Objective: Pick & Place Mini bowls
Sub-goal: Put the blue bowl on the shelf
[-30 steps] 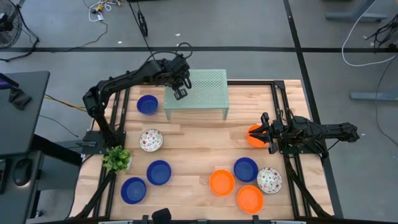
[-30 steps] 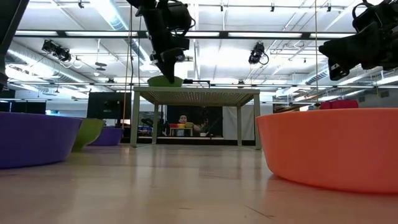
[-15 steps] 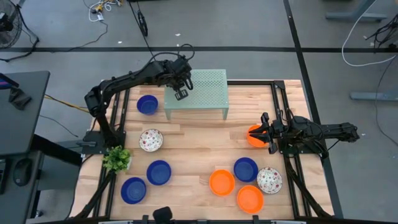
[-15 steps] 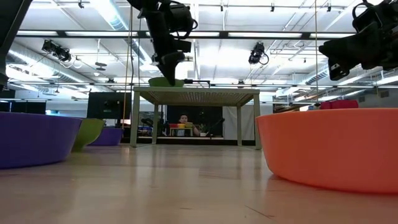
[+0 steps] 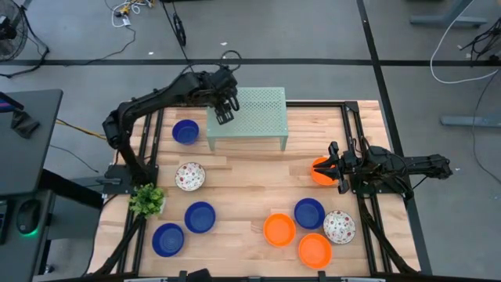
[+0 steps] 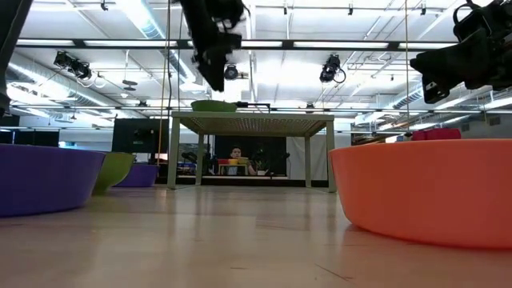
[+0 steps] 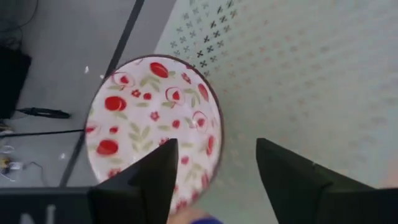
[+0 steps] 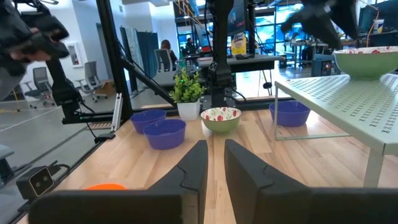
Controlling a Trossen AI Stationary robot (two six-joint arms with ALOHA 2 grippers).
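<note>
Red-patterned mini bowl [image 7: 155, 127] sits upright on stand [image 7: 298, 81].

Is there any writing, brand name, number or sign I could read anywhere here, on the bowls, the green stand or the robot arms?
No readable text in any view.
Speckled bowl on the mesh stand: only red and green pattern, no words.
Blue bowl and orange bowl: plain.
Arms, including the left hand: no legible label.
Screens and posters in the room behind: too small and blurred to read.
</note>
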